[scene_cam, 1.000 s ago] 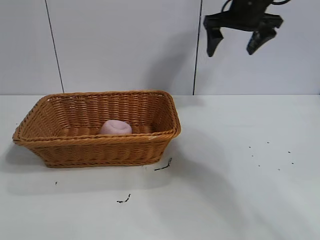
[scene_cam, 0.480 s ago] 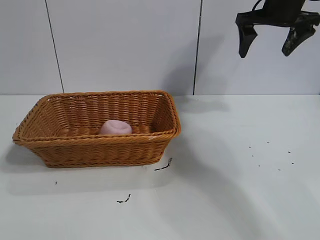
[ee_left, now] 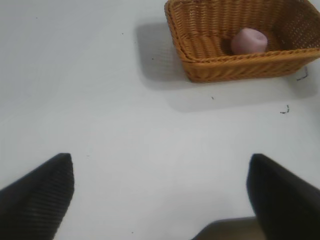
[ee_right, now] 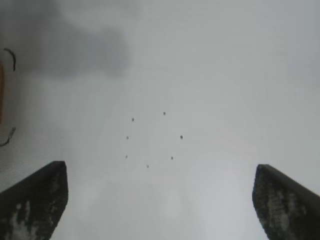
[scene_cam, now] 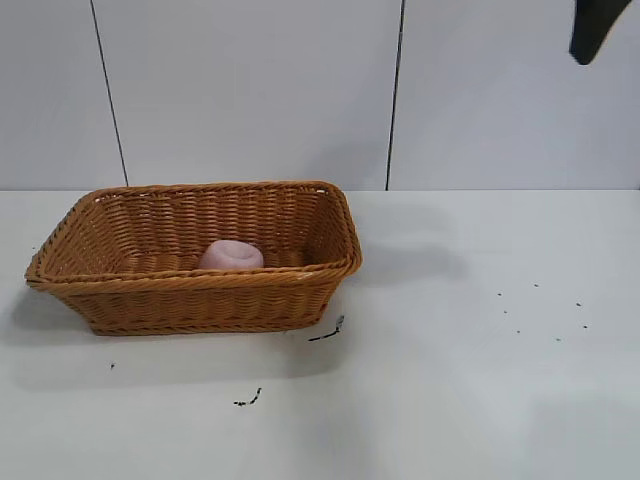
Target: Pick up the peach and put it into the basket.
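1. Nearest the exterior camera: bare white desk [scene_cam: 420, 400], marked only by small dark scraps [scene_cam: 248, 400] just in front of the wicker basket.
2. Further back, on the desk's left half: wicker basket [scene_cam: 200, 262], flat on its base, long side toward the camera, flared walls open upward so that anything dropped from above settles inside.
3. Inside the basket, near the middle of its floor: peach [scene_cam: 231, 255], dimple up, resting free of the walls, touched by nothing; placement judged done.
4. Farthest and highest, at the top right corner of the exterior view: right claw [ee_right: 159, 195], only one dark finger [scene_cam: 594, 28] visible there, well apart from the basket. Spread wide and empty in its own wrist view, above bare desk and a ring of dark specks [ee_right: 152, 139]; open because nothing remains to carry.
5. Out of the exterior view: left claw [ee_left: 160, 195], spread wide, holding nothing, looking across at basket and peach from well apart; parked, since one arm suffices.
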Tool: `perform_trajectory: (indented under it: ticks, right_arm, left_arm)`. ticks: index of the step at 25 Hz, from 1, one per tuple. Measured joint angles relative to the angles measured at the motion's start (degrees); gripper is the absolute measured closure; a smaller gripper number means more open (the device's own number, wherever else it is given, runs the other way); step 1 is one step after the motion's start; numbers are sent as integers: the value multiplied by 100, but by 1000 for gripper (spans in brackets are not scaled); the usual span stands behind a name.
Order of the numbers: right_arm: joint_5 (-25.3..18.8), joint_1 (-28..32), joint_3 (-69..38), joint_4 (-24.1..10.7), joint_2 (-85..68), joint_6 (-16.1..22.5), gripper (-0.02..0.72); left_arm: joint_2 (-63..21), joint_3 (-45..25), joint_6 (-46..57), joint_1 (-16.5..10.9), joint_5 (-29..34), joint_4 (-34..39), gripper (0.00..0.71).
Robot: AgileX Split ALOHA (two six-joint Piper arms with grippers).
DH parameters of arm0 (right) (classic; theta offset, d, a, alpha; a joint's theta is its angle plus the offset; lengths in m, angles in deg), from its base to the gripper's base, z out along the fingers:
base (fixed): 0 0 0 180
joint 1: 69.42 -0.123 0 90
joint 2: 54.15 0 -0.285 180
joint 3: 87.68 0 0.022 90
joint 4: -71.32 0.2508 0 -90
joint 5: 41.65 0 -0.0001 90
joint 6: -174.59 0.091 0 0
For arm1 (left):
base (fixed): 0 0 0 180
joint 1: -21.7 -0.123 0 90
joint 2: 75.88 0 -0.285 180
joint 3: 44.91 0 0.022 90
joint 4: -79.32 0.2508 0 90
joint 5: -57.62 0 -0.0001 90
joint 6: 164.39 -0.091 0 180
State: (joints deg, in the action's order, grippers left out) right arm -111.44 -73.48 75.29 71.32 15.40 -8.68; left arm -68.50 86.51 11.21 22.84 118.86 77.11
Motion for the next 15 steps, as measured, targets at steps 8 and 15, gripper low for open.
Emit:
perform_trajectory:
  ticks: [8, 15]
  right_arm:
    - [1122, -16, -2280, 51, -3082, 0, 14]
    - [1163, -16, -3120, 43, -4594, 0, 14]
  left_arm:
    - [0, 0, 0, 0, 0, 0, 18]
    - [0, 0, 0, 0, 0, 0, 18]
